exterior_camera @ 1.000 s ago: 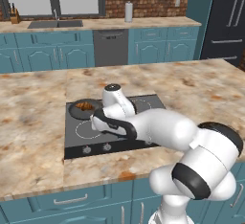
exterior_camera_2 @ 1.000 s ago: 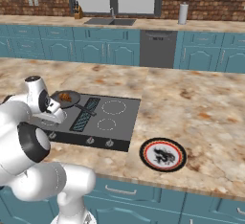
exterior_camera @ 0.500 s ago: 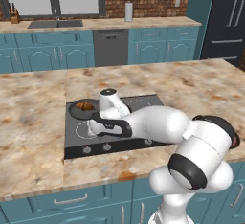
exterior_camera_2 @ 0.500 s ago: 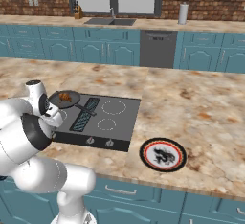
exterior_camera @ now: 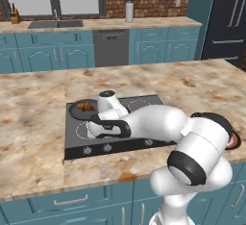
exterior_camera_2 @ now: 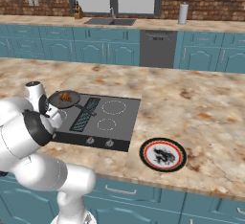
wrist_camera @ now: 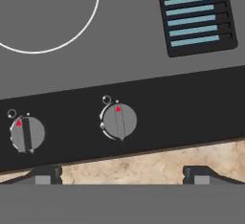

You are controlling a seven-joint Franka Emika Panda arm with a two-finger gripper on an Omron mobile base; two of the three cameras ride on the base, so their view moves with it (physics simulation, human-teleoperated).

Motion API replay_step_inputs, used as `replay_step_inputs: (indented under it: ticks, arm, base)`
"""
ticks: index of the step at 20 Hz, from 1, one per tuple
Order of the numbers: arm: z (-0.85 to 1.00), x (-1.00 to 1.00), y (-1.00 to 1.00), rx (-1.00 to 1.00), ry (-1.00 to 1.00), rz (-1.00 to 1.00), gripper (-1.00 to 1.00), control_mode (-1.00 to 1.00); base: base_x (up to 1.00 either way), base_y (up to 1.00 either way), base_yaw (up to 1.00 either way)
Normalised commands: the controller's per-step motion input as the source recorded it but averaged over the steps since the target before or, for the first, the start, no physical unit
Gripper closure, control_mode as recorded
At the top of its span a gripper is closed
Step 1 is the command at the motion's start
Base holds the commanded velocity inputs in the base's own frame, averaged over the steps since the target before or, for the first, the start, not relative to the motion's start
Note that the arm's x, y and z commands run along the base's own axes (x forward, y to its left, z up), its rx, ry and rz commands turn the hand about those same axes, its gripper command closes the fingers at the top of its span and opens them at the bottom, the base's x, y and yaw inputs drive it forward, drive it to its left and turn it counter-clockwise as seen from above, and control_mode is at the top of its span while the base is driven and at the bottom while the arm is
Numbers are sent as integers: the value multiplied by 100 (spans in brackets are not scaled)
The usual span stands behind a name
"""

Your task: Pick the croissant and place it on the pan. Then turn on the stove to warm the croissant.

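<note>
Nearest the camera on the hand, the gripper [wrist_camera: 122,176] stood with its two fingertips spread wide and nothing between them, hanging over the marbled counter edge [wrist_camera: 143,163] just in front of the stove [exterior_camera: 115,128]. Directly ahead of it lay the black control strip with two grey knobs: the middle knob [wrist_camera: 119,121] sat almost in line with the gap between the fingers, and the left knob [wrist_camera: 27,133] lay off to the side. Each knob's red marker sat at the edge toward the burners, and the raised bar of each ran front to back across the strip; both looked to be at their off mark, though that was a judgement. Beyond the strip were a white burner ring [wrist_camera: 43,12] and the ribbed grille [wrist_camera: 196,15]. Farther back, the croissant [exterior_camera: 85,106] already lay inside the pan [exterior_camera: 77,111] on the rear burner, so the placing looked done. The pan's long handle [exterior_camera_2: 86,108] pointed toward the grille, its axis slanting across the cooktop. What remained was turning a knob. The red-rimmed plate [exterior_camera_2: 162,154] sat well apart on the counter.
</note>
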Motion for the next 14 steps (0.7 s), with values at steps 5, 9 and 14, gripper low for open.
replay_step_inputs:
  ticks: [5, 9, 14]
  arm:
    - [-24, 0, 0, 0, 0, 0, -100, -100]
    - [-31, 0, 0, 0, 0, 0, -100, -100]
    - [-15, 9, 0, 0, 0, 0, -100, -100]
  base:
    - [0, 0, 0]
    - [0, 0, 0]
    - [0, 0, 0]
